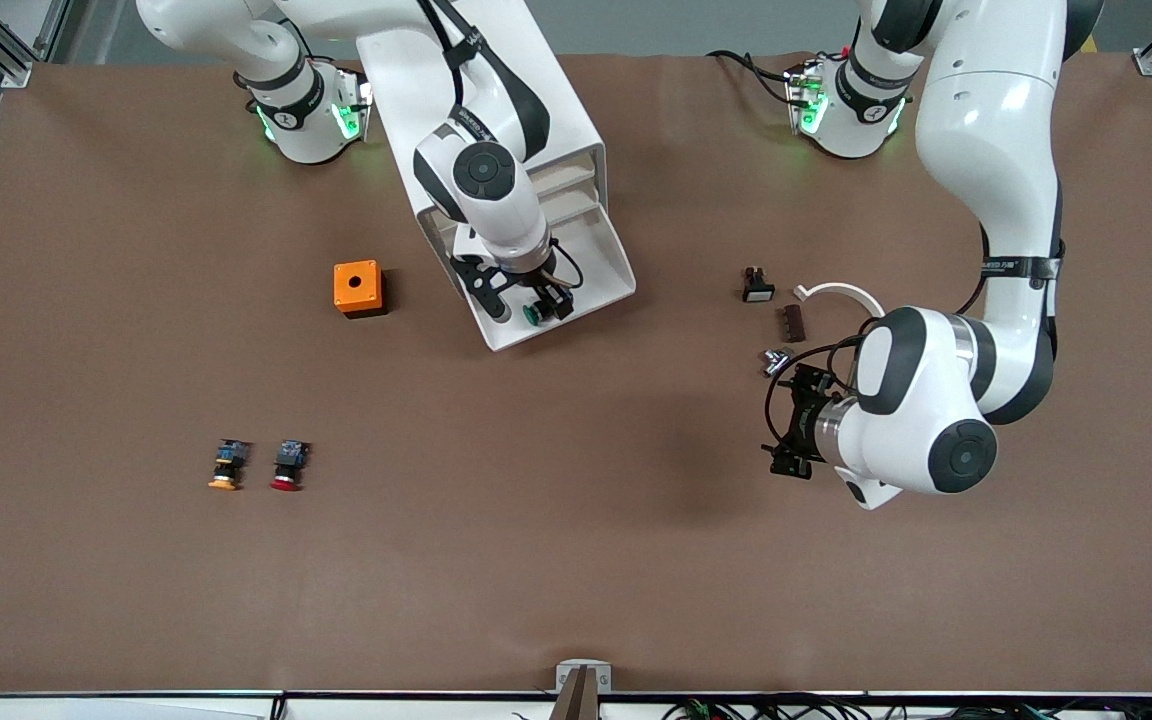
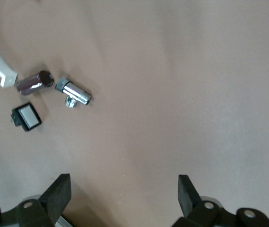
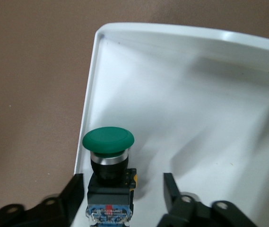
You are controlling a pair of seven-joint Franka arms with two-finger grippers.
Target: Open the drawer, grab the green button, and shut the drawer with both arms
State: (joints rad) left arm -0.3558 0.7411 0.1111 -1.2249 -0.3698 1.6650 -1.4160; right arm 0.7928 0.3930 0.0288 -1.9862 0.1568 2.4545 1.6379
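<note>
The lowest drawer point(image 1: 612, 262) of the white cabinet point(image 1: 581, 135) is pulled out toward the front camera. The green-capped button point(image 1: 534, 314) lies in it near its front corner. My right gripper point(image 1: 526, 303) reaches down into the drawer. In the right wrist view the button point(image 3: 108, 142) lies between its open fingers point(image 3: 74, 189), next to the drawer's rim point(image 3: 89, 94), and the right gripper point(image 3: 122, 178) has not closed on it. My left gripper point(image 1: 781, 415) is open and empty above bare table toward the left arm's end, as the left wrist view point(image 2: 125, 178) shows.
An orange box point(image 1: 358, 288) stands beside the drawer toward the right arm's end. An orange-capped button point(image 1: 227, 465) and a red-capped one point(image 1: 288, 466) lie nearer the camera. Near my left gripper lie a black switch point(image 1: 757, 285), a brown piece point(image 1: 794, 321), a chrome fitting point(image 1: 774, 360) and a white arc point(image 1: 841, 291).
</note>
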